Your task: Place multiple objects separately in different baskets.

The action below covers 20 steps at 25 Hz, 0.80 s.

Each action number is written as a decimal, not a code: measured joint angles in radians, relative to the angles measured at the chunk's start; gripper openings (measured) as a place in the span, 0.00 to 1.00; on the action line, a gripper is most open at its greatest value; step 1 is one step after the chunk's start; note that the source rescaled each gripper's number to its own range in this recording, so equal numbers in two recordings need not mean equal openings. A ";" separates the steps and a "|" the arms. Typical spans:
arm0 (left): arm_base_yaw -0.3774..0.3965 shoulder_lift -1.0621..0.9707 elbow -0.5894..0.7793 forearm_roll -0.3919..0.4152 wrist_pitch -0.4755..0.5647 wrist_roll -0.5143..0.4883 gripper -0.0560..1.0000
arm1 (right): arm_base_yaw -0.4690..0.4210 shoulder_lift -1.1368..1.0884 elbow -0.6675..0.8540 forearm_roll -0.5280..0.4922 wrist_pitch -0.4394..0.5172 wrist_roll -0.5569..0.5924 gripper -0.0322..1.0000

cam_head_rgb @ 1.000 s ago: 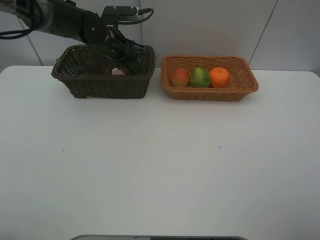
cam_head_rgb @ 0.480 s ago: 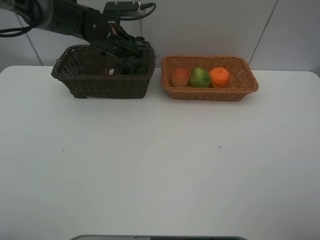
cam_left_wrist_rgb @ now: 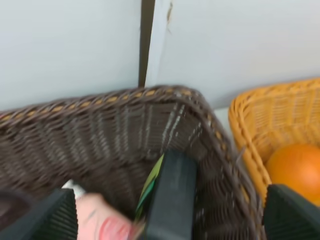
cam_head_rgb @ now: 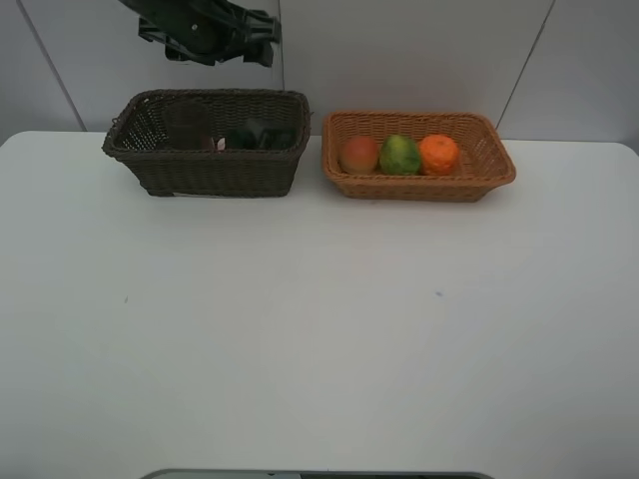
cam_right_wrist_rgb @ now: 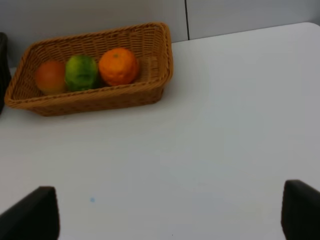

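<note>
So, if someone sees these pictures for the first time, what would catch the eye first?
Probably the three bright fruits in a row in the light basket at the back right of the table: a red-orange fruit, a green fruit and an orange. Beside it stands the dark basket with half-hidden bottles inside, and the left gripper hangs open above it.

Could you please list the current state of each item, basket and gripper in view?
Dark brown basket: upright, holding bottles.
Pink bottle: lying inside it.
Dark green bottle: inside it.
Tan basket: upright, holding three fruits.
Red-orange fruit, green fruit, orange: side by side.
Left gripper: open, empty, above dark basket.
Right gripper: open, empty.
</note>
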 joint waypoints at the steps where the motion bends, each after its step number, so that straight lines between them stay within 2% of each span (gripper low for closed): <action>1: 0.000 -0.025 0.000 0.006 0.044 0.000 0.96 | 0.000 0.000 0.000 0.000 0.000 0.000 0.96; 6: 0.000 -0.141 0.002 0.041 0.289 0.000 0.96 | 0.000 0.000 0.000 0.001 0.000 0.000 0.96; 9: 0.003 -0.230 0.039 0.062 0.366 0.000 0.96 | 0.000 0.000 0.000 0.001 0.000 0.000 0.96; 20: 0.100 -0.750 0.405 0.055 0.419 0.001 0.96 | 0.000 0.000 0.000 0.001 0.000 0.000 0.96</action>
